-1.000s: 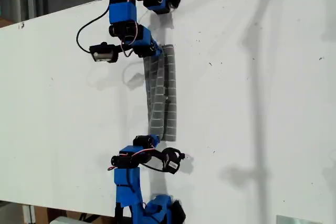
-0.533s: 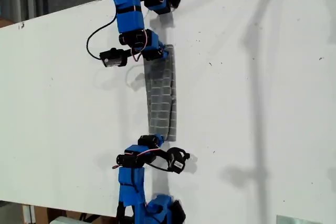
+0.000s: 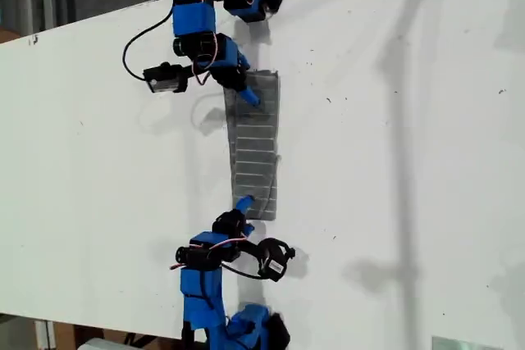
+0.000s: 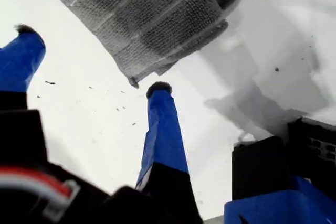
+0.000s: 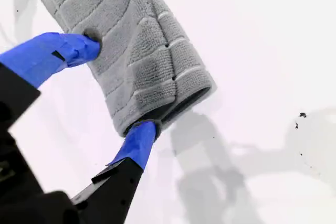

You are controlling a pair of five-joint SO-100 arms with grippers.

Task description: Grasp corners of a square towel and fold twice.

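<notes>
**Folded towel lying between two opened grippers**

The towel (image 3: 256,145) was seen as a narrow folded strip near the middle of the white tabletop (image 3: 394,161), its length running between the two arms. At one end, my second gripper (image 5: 118,85) was spread wide across the strip. One fingertip (image 5: 86,43) was hovering above the striped top and the other was in the air above the fold's open mouth. At the opposite end, my first gripper (image 4: 90,59) was held wide apart, gripping nothing, just short of a corner (image 4: 134,81).
</notes>
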